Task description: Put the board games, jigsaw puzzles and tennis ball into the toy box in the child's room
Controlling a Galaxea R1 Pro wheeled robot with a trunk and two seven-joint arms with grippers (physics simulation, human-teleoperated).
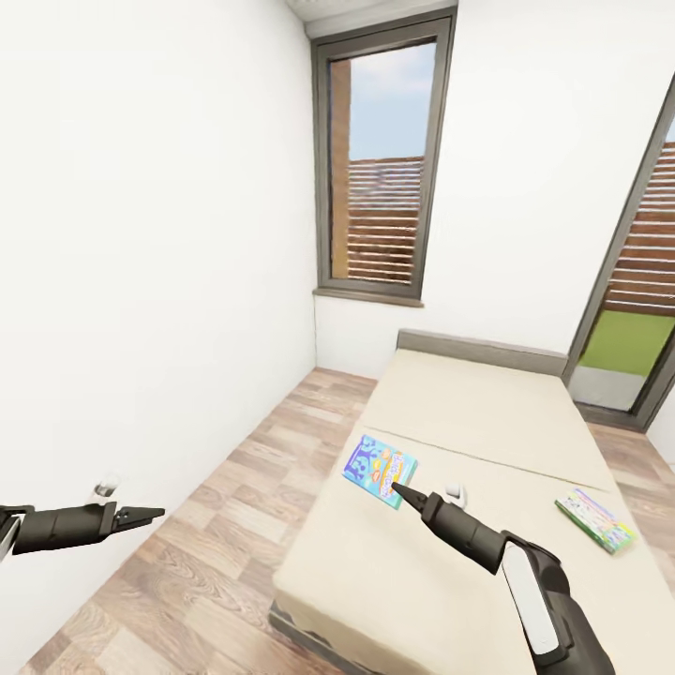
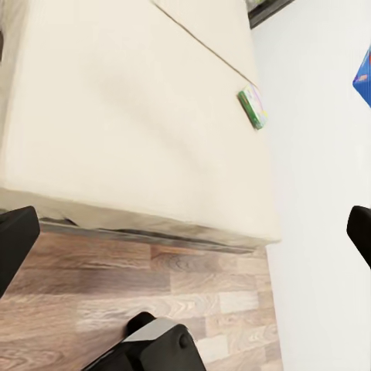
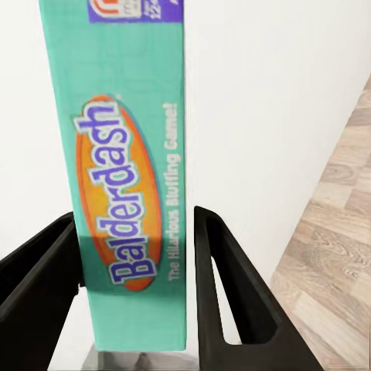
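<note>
— Two board games are here, yes? Where?

— One is on the wide cream bed (image 1: 487, 441). The blue board game (image 1: 379, 470) stands up in the right gripper (image 3: 135, 255), whose fingers press on its teal edge from both sides. The green-edged board game (image 1: 596, 519) lies flat near the far side of the mattress.

— And the left gripper (image 1: 150, 514)?

— It hangs over the wood floor (image 1: 225, 553), its fingers (image 2: 15, 243) apart, holding nothing.

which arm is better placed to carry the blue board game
Right. The right gripper has its jaws on the blue board game; the left gripper hangs open over the floor beside the bed.
</note>
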